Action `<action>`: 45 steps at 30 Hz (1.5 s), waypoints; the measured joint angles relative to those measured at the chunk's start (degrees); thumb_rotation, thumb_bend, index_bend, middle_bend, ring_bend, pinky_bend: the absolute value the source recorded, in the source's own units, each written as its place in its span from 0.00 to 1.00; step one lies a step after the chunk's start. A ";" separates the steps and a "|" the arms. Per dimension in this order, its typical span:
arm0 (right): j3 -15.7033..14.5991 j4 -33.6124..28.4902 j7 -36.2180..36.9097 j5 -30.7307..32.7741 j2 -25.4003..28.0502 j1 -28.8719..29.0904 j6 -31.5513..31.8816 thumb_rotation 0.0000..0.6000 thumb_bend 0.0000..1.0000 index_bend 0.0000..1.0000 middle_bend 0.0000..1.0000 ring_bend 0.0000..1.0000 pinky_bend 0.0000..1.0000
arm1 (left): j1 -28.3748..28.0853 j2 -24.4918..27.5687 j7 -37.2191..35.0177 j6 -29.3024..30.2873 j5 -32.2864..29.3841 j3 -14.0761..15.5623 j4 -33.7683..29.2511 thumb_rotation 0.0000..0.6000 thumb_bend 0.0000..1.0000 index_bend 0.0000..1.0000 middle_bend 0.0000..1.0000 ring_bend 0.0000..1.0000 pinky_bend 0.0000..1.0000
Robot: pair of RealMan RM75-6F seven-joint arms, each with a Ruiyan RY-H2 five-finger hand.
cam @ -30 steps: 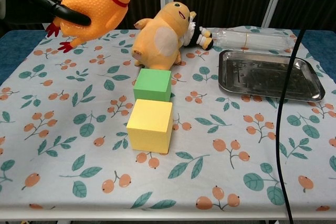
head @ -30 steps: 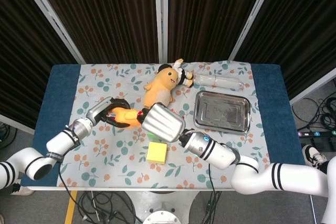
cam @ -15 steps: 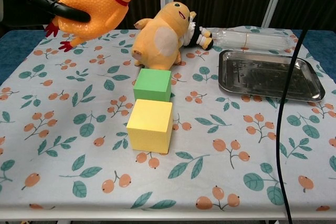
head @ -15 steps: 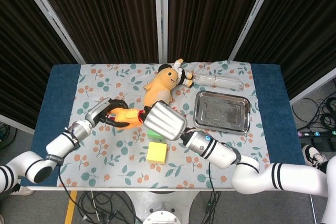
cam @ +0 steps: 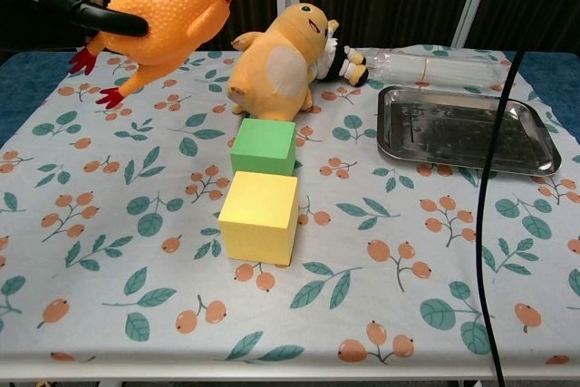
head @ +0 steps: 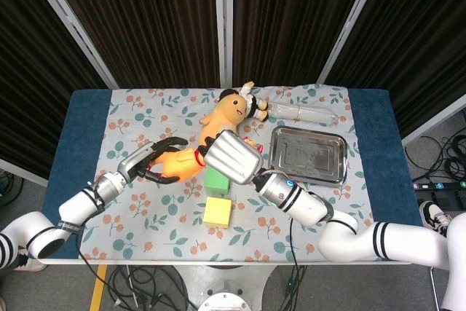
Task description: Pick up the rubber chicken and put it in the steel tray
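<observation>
Rubber chicken job: judged about half done, lift finished, delivery not yet.

On the bench, under the flowered cloth: nothing of the chicken touching it. Seen from the chest view as clearly up in the air, above the left part of the bench, body tilted, red feet hanging down, neck end pointing up toward the right side.

Steel tray: lying flat on the right part of the bench, with nothing in it, well apart from the chicken. Between chicken and tray: an orange plush toy further back, a green block and a yellow block nearer the front, touching each other.

Right hand: over the neck end with the red collar, apparently grasping there; fingers hidden under the hand's silver back, so a judgement only.

Left hand: fingers spread wide around the tail end, one dark finger against the body in the chest view. Holding or already letting go: cannot tell.

Left to do, as judged: carry over or past the plush toy and the blocks to the right, lower into the tray, release.
</observation>
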 measured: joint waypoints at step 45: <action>-2.03 -2.21 7.91 -2.41 2.60 -3.69 3.00 1.00 0.15 1.00 0.81 0.77 1.00 | 5.49 -2.29 12.62 0.96 -9.12 -4.91 -0.74 1.00 0.22 0.21 0.13 0.10 0.25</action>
